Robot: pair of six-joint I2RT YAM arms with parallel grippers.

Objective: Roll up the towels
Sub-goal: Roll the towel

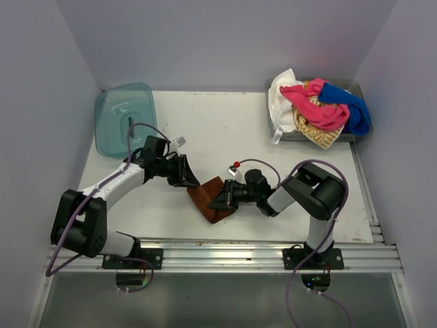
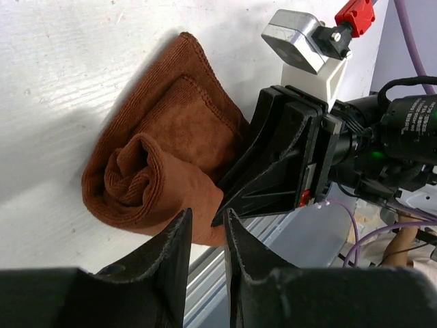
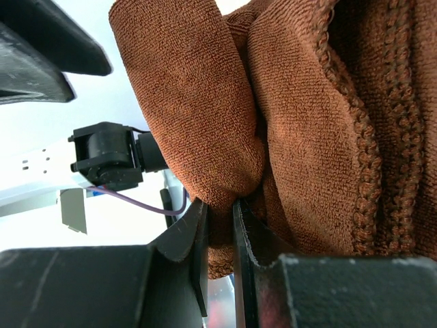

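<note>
My right gripper (image 3: 220,205) is pinching a fold of the half-rolled brown towel (image 1: 208,199), which is lying mid-front on the table (image 1: 225,123). My left gripper (image 2: 205,220) is hovering just beside the roll, jaws narrowly apart, gripping nothing.

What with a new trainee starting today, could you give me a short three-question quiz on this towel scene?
1. True or false: the brown towel lies flat and unrolled.
2. What do the jaws of the right gripper clamp? A) a pink towel B) a fold of the brown towel C) nothing
3. Where is the heap of other towels?
Key: 1 false, one end is already rolled up. 2 B. 3 In the grey tray, far right.
</note>
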